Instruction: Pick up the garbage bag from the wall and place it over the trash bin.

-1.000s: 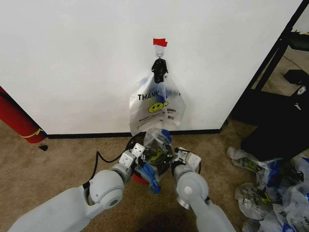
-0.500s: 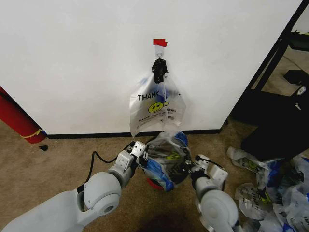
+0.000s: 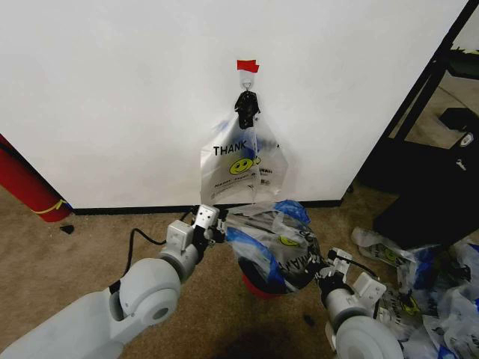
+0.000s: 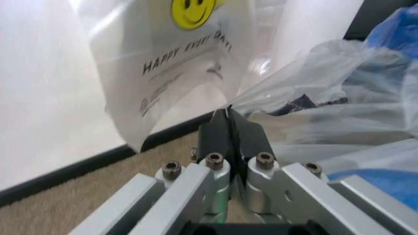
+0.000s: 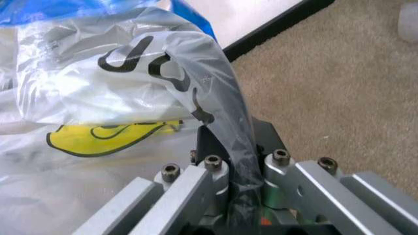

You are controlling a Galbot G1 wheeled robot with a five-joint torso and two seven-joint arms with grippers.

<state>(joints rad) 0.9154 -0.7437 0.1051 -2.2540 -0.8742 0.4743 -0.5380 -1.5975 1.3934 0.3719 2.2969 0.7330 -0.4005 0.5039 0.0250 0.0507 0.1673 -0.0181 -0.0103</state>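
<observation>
The garbage bag (image 3: 273,243), clear crinkly plastic with blue patches, a yellow smiley and black print, is stretched wide between my two grippers, low in front of the white wall (image 3: 112,97). My left gripper (image 3: 217,228) is shut on its left edge; the left wrist view has the black fingertips (image 4: 219,128) pinching thin plastic (image 4: 326,112). My right gripper (image 3: 323,271) is shut on the bag's right handle (image 5: 225,112). The bag covers most of the trash bin, leaving its red base (image 3: 258,286) peeking out underneath.
Another bag (image 3: 239,168) of the same print hangs from the hook (image 3: 247,78) under red tape (image 3: 248,66). A big red cylinder (image 3: 26,187) leans at left. Several loose bags (image 3: 419,299) lie on the carpet at right, beside black furniture (image 3: 426,179).
The grippers have drawn apart: the right one moved right and towards me, the left one slightly left. The bag has spread from a bunched clump into a wide opening over the bin.
</observation>
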